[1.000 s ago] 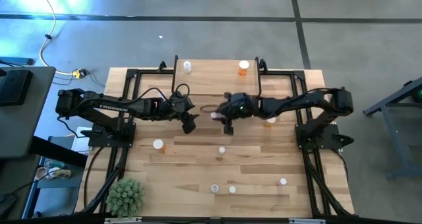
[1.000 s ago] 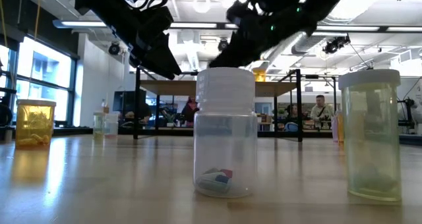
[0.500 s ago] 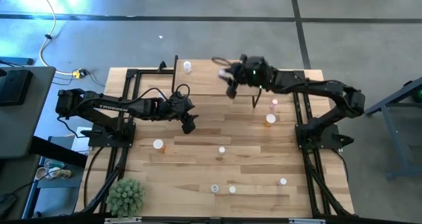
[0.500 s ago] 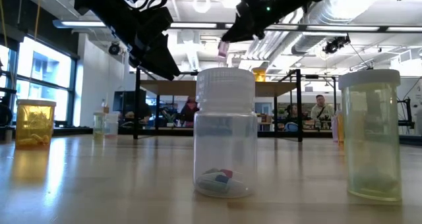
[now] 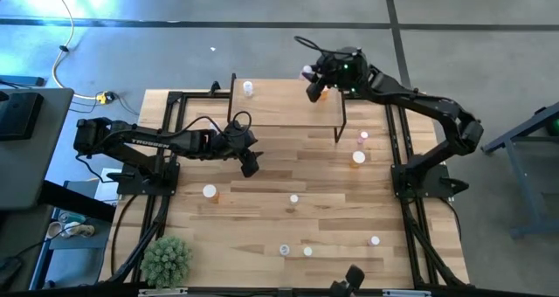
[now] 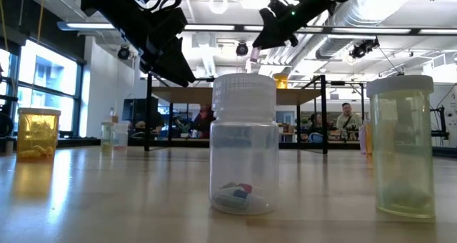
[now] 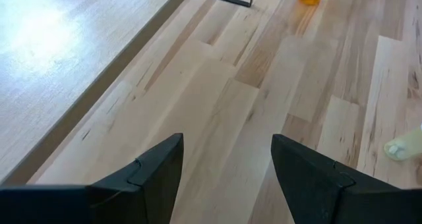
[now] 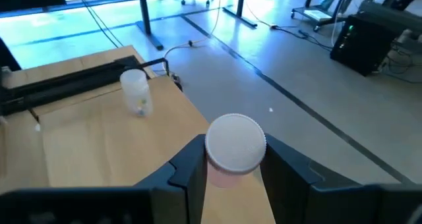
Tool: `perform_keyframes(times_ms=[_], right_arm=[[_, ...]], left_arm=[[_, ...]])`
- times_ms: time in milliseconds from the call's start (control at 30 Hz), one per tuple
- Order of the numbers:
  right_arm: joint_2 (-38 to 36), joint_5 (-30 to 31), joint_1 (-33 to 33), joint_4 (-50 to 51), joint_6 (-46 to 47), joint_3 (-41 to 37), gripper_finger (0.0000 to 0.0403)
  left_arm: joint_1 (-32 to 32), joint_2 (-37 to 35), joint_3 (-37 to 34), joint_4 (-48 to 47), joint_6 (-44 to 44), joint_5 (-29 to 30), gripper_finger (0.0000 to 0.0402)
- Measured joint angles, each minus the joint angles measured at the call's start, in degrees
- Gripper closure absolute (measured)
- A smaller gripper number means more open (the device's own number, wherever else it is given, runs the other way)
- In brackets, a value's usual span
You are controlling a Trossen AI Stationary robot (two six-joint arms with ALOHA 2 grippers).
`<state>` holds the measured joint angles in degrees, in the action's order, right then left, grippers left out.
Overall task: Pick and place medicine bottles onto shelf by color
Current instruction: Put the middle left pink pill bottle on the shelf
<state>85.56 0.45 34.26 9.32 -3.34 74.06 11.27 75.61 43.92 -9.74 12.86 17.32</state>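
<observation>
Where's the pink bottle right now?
The right gripper holds the pink bottle over the shelf's far right end, near the orange bottle.

From my station the bench reads as pale wood planks with a smooth, faintly satin finish. The shelf has the same light wood top on thin matt black metal legs. At twelve o'clock the right gripper pinches a pink bottle with a matt white plastic cap. The clear bottle is glossy see-through plastic with a ribbed cap. The left gripper is matt dark plastic.
</observation>
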Motion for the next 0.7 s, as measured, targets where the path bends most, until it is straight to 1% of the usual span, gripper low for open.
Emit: perform_keyframes(times_ms=[167, 367, 500, 700], right_arm=[[0.59, -0.06, 0.24, 1.02, 1.94, 0.29, 0.0286], [5.39, -1.46, 0.17, 4.12, 3.40, 0.19, 0.0286], [8.33, -1.56, -0.15, 6.59, 3.39, 2.45, 0.0286], [11.09, -1.90, -0.16, 11.27, 3.07, 8.00, 0.0286]], left_arm=[[0.00, 0.00, 0.00, 0.09, 0.06, -0.05, 0.0181], [0.00, 0.00, 0.00, 0.11, 0.44, -0.18, 0.0181], [0.00, 0.00, 0.00, 0.12, 0.45, -0.18, 0.0181], [0.00, 0.00, 0.00, 0.09, 0.46, -0.18, 0.0181]])
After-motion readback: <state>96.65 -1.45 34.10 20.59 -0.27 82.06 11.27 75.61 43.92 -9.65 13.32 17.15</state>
